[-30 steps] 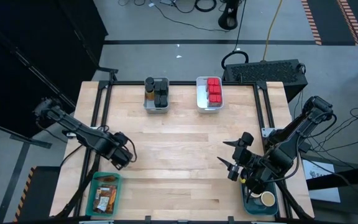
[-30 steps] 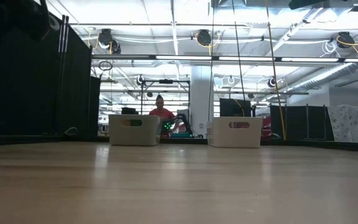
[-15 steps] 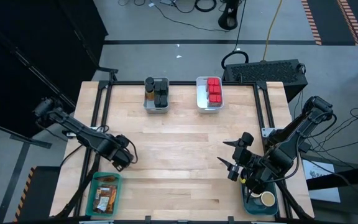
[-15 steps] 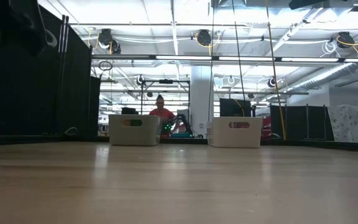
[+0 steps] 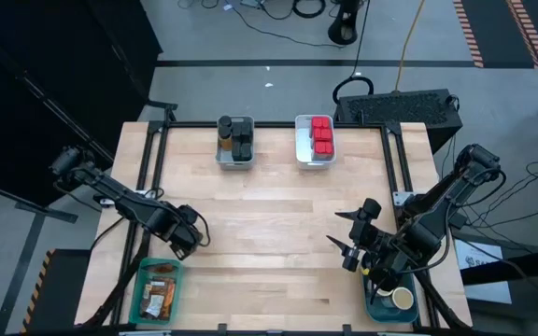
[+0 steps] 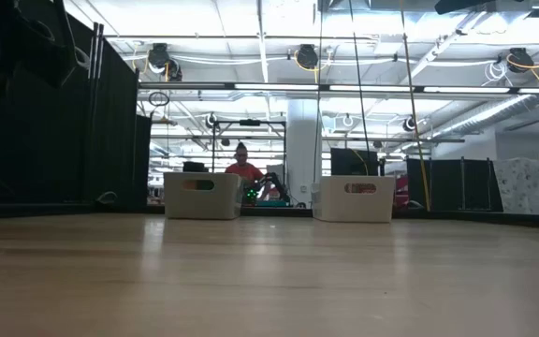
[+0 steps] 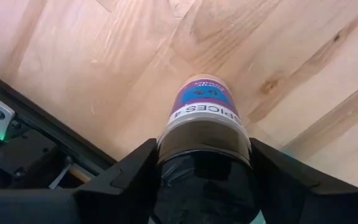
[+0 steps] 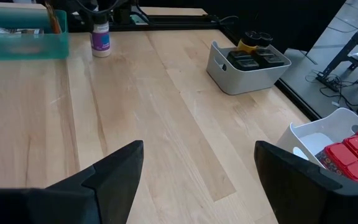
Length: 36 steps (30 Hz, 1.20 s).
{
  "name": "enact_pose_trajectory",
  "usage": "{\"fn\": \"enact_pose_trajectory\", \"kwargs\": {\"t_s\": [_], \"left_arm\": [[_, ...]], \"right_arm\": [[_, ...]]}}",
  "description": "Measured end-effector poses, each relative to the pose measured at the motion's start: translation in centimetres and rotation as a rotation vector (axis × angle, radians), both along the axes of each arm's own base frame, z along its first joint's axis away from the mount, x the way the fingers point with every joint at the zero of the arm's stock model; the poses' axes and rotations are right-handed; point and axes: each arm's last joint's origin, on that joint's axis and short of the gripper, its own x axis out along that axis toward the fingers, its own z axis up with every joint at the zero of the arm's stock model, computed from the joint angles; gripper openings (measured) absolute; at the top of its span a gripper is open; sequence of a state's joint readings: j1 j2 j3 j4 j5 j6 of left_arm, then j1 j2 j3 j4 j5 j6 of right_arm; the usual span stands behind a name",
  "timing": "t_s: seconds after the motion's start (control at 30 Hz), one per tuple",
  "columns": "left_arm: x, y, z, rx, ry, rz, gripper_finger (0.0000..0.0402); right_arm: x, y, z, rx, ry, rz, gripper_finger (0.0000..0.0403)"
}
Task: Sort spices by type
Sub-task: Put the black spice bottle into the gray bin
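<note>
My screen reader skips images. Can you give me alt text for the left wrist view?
A round spice jar with a purple label stands between the left hand's two dark fingers, over the light wooden table near its black frame edge.

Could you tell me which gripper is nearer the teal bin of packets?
Left. The left gripper is just above the teal bin; the right gripper is across the table.

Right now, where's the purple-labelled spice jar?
The purple-labelled spice jar stands between the left gripper's fingers at the table's near-left, beside the teal bin of packets.
</note>
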<state>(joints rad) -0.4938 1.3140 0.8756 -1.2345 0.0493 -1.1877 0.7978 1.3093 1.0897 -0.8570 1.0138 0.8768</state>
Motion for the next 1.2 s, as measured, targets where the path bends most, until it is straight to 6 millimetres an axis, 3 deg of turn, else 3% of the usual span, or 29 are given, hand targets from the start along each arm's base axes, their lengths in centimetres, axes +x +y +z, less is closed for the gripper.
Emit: {"fn": "enact_pose_trajectory", "kwargs": {"t_s": [0.3,0.63,0.9,1.2], "left_arm": [[0.2,-0.1,0.4,-0.008,-0.009,-0.041,0.0215],[2.8,0.8,4.3,0.057,-0.213,-0.102,0.0215],[5.0,4.3,7.1,0.202,-0.347,-0.110,0.0215],[6.1,9.2,9.1,0.206,-0.369,-0.123,0.0215]], "right_arm": [[0.0,0.0,0.0,-0.002,0.000,0.000,0.0290],[0.0,0.0,0.0,-0.005,0.002,0.002,0.0290],[0.0,0.0,0.0,-0.005,0.002,0.002,0.0290],[0.0,0.0,0.0,-0.005,0.002,0.002,0.0290]]}}
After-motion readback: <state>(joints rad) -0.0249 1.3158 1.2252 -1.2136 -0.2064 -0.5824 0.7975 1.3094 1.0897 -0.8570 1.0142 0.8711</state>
